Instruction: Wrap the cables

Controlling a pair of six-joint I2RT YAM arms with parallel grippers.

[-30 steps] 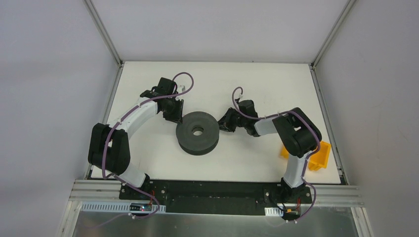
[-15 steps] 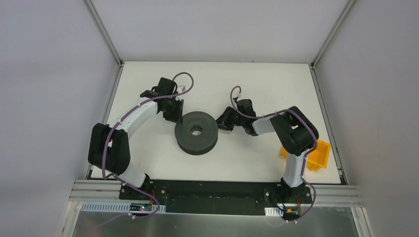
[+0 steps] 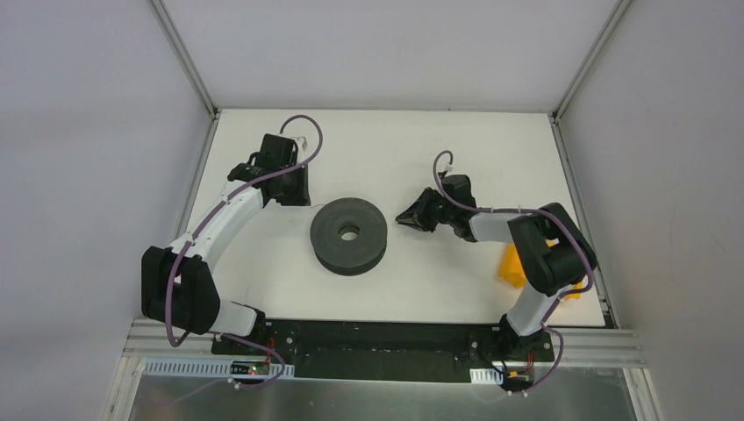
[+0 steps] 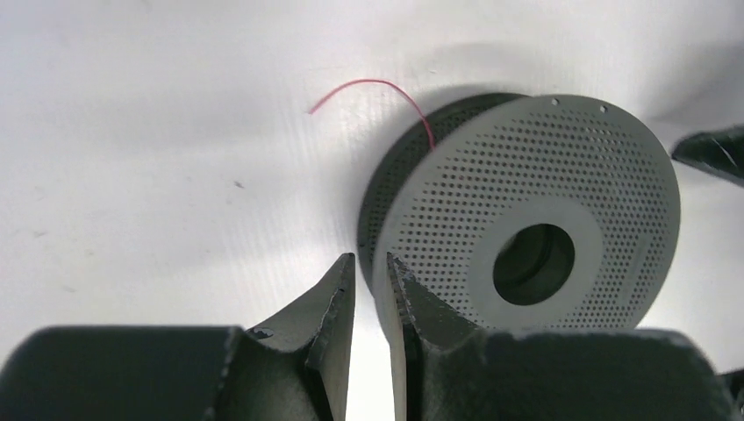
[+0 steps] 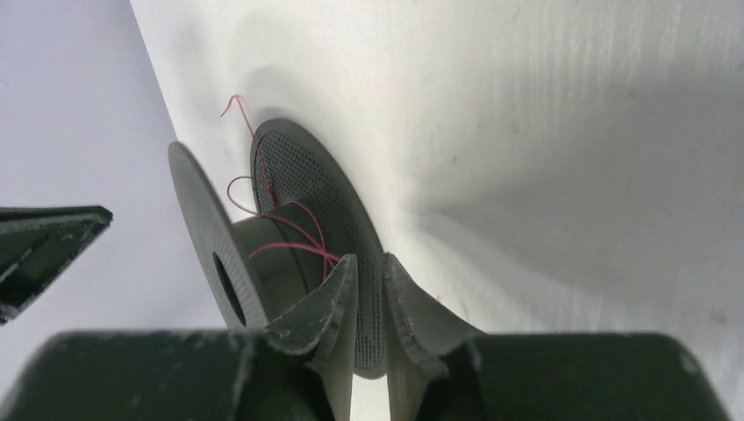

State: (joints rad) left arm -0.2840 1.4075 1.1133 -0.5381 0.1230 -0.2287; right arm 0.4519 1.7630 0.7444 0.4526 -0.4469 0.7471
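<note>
The dark grey spool lies flat mid-table. The cable, a thin red strand, arcs out of its groove onto the table. In the right wrist view loose loops of cable lie between the spool's flanges and pass behind my right gripper's left fingertip. My left gripper sits up and left of the spool, clear of it. Its jaws are a narrow slit apart with bare table showing through. My right gripper stands just right of the spool, jaws narrowly apart, the lower flange showing beyond the gap.
An orange bin sits at the right, mostly hidden behind my right arm. Aluminium frame posts and white walls border the table at the back and both sides.
Both grippers have backed off the spool's rim, the left one up and to the left, the right one to the right. The spool shifted slightly left.
</note>
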